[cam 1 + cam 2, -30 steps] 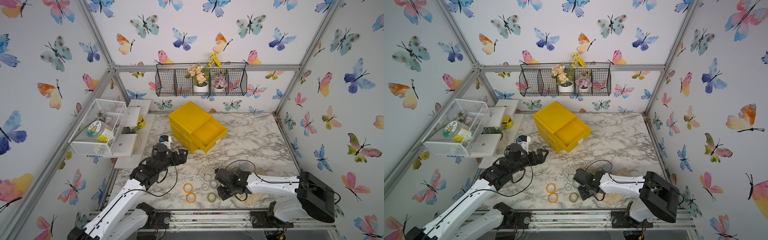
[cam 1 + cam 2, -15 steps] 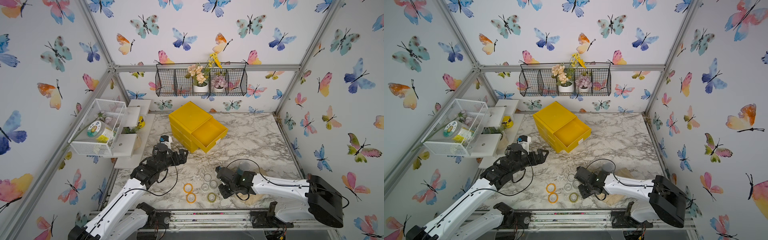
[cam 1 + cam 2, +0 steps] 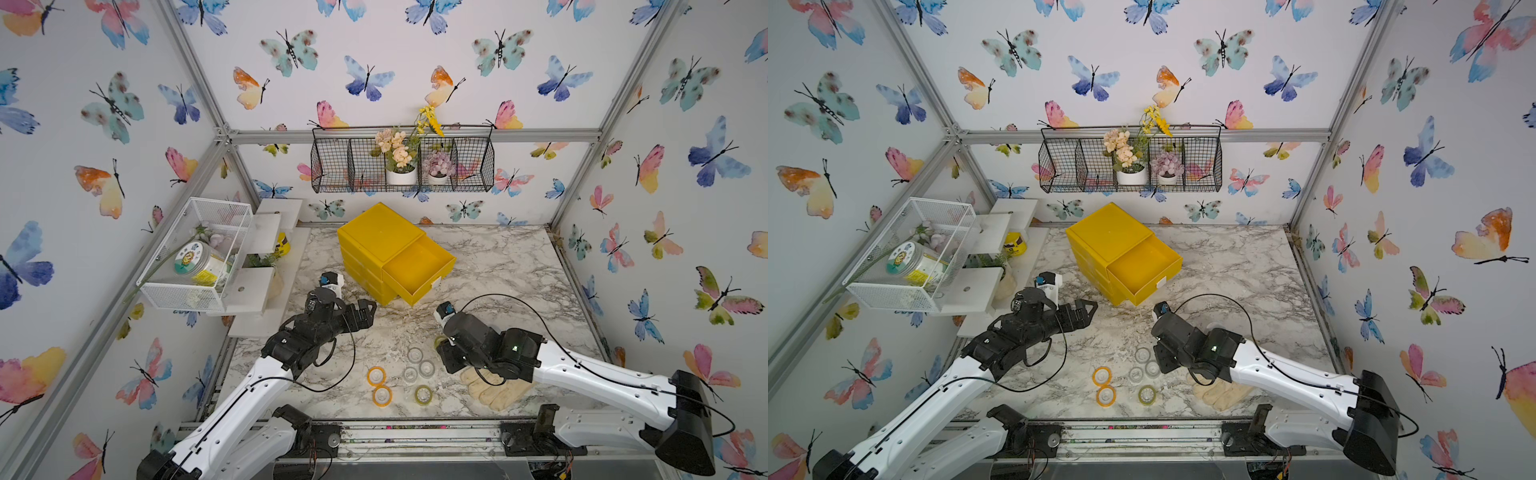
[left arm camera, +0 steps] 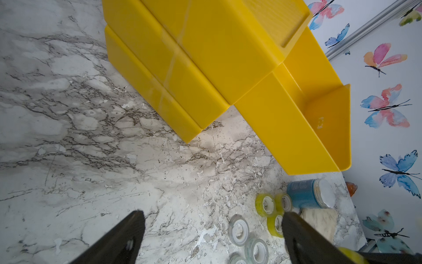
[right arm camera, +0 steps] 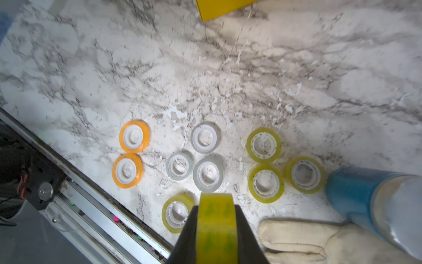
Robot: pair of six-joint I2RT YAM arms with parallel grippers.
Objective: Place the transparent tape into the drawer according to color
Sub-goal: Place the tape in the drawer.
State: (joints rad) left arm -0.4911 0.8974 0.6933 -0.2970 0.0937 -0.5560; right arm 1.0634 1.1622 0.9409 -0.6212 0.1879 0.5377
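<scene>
A drawer unit stands toward the back of the table, its top drawer pulled out, with tape rolls lying near the front edge and a glove just right of them.

Five yellow-green rolls; three grey rolls; two orange rolls

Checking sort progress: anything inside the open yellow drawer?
Nothing visible: both top views show the drawer with a bare floor. Any part of it under the cabinet top is hidden.
</scene>
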